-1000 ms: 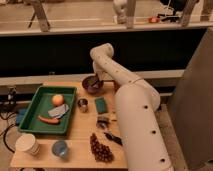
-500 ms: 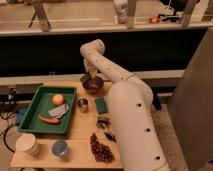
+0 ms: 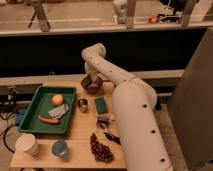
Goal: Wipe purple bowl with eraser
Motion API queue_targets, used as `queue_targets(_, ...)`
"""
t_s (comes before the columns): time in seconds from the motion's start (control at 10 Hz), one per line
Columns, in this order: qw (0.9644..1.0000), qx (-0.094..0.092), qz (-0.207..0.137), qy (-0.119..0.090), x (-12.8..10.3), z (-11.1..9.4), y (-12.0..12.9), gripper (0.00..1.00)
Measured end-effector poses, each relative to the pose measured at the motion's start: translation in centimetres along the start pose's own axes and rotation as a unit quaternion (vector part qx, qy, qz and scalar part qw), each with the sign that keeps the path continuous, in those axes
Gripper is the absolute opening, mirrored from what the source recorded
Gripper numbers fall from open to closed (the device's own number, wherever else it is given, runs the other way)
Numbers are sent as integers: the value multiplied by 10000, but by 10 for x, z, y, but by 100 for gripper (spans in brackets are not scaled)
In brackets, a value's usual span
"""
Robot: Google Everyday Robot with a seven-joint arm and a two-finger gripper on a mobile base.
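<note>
The purple bowl [image 3: 93, 86] is a small dark round bowl at the back of the wooden table, just right of the green tray. My gripper [image 3: 90, 79] hangs from the white arm and reaches down onto the bowl's left rim, hiding part of it. A dark green rectangular block [image 3: 101, 105], possibly the eraser, lies flat on the table in front of the bowl. I cannot see whether anything is in the gripper.
A small metal cup [image 3: 82, 105] stands left of the green block. The green tray [image 3: 30, 117] holds an orange fruit, a red item and a grey packet. A white cup [image 3: 27, 145], a blue cup [image 3: 60, 149], grapes [image 3: 101, 148] and small dark items [image 3: 104, 122] lie in front.
The upper arm has swung left and still arches over the bowl. The gripper has stayed at the bowl, shifting slightly to its left side.
</note>
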Motion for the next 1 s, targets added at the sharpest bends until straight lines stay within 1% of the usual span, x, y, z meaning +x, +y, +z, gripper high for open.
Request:
queue_targets(0.2,9999,-78,93,18,10,11,28,0)
queue_targets(0.4,9997,-126,203,40,19,15,43,0)
queue_targets(0.5,9994,-144,301,98,28,15,50,0)
queue_targets(0.7,9987,-126,440,204,46,16,54,0)
queue_targets(0.8,9987,-126,422,268,53,20,52,0)
queue_targets(1.0,9990,-110,338,276,49,31,38,0)
